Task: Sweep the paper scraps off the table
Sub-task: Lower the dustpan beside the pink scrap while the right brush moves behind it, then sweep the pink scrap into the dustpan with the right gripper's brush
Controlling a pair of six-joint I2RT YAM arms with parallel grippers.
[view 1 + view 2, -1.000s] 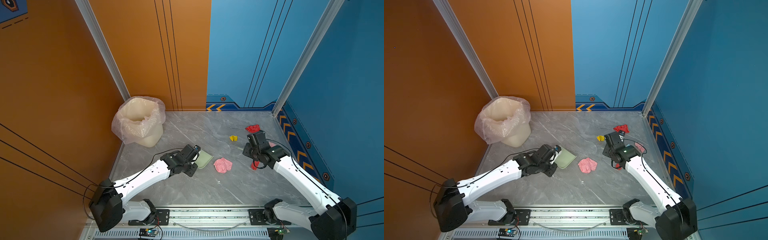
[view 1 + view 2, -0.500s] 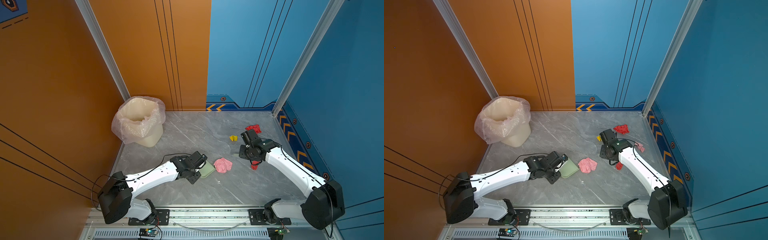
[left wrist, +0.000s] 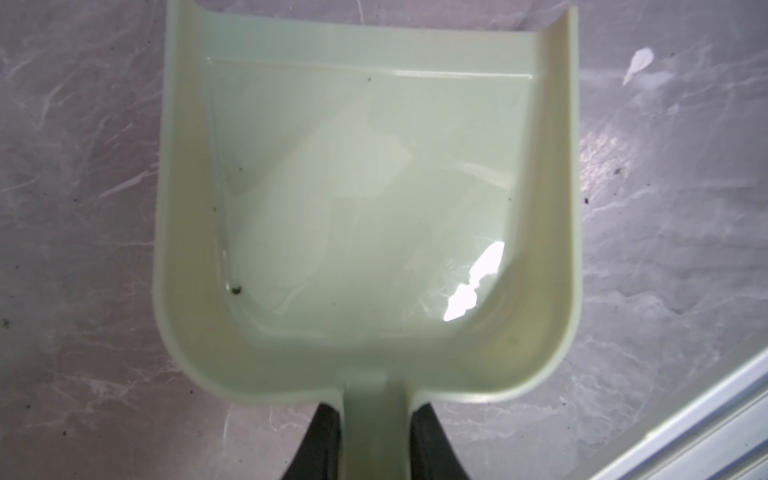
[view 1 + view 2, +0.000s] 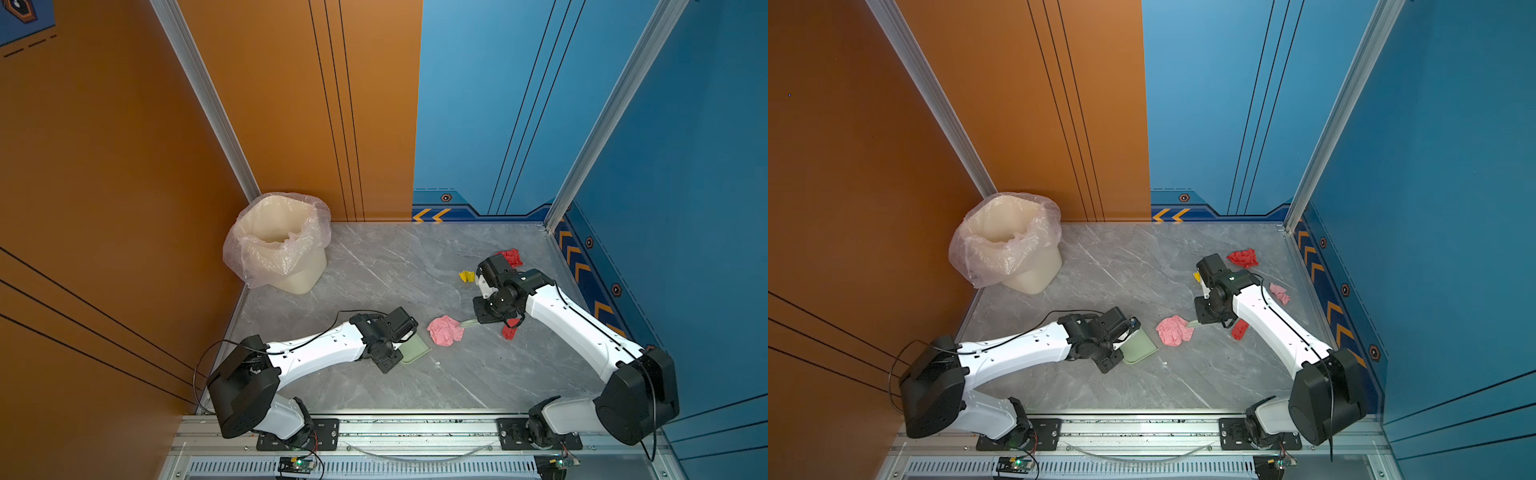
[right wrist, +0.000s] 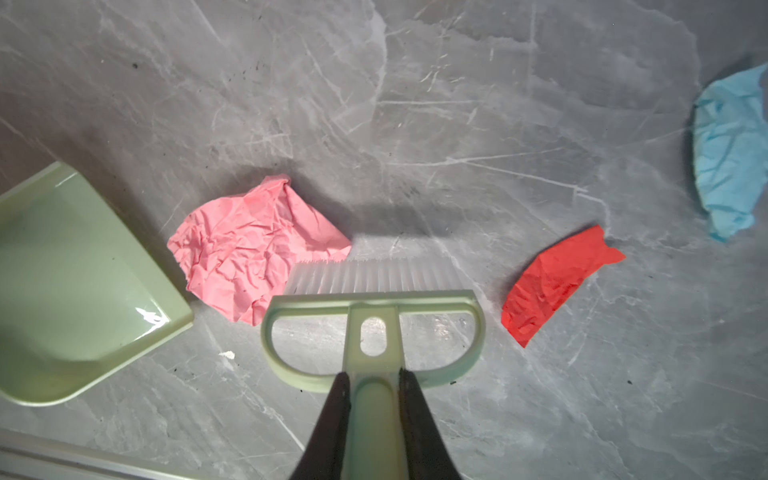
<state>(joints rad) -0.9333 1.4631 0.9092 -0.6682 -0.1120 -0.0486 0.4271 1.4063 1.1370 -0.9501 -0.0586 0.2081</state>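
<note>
The left hand [image 3: 374, 432] is clamped on the stem of the pale green dustpan [image 3: 365, 187]. It holds the pan low over the grey desk [image 4: 374, 270], with the open mouth turned roughly towards the nearest paper. The pan is empty, and I cannot tell whether its lip touches the surface. It looks like a waiting catcher, parked where a short push can reach it.

The right hand [image 5: 376, 415] is closed on the handle of the matching brush [image 5: 374, 299], bristles down. The large pink wad [image 5: 249, 245] lies just beside the dustpan's mouth. The bristles meet it on the edge facing away from the dustpan, so the stroke would drive it inward. Only one end of the bristle row meets the wad, so it may roll off past the dustpan's corner unless the brush centres behind it first.

The rest lies farther from the dustpan, all beyond the brush:
- a red scrap [image 5: 552, 282], nearest
- a light blue wad [image 5: 731, 153]
- a yellow scrap [image 4: 466, 276]
- a small pink wad [image 4: 1280, 293]
- a red wad [image 4: 1243, 257], farthest of all

The lined bin [image 4: 299, 274] stands well apart from the dustpan, on the side away from the scraps, presumably for emptying. By my reading, the sweeping has barely begun.
</note>
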